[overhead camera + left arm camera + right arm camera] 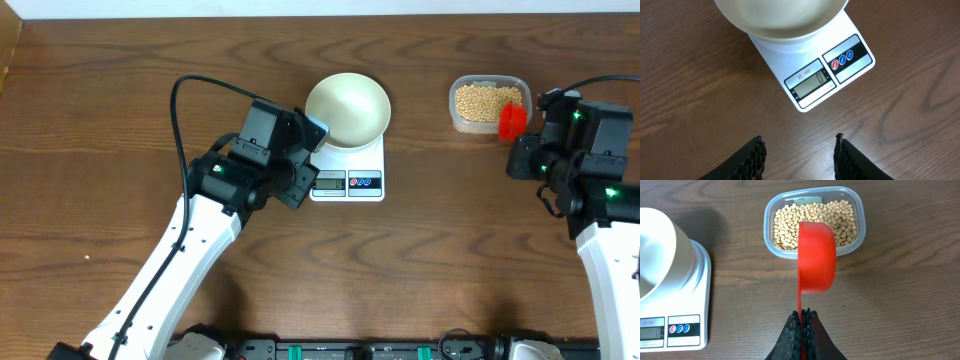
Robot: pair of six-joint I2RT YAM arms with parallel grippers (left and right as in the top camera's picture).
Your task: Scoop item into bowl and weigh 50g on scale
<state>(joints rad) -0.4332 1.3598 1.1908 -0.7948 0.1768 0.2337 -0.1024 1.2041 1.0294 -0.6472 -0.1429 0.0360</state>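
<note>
Dark wooden table [120, 60], clear plastic tub [767, 230], red scoop [816, 255] over its rim

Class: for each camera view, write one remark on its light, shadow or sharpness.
Overhead: even light, a soft sheen on the bowl. Left wrist: the display of the scale is sharp and readable, without glare. Right wrist: the beans and the red scoop are crisp; a soft shadow lies on the table beside the bowl.
</note>
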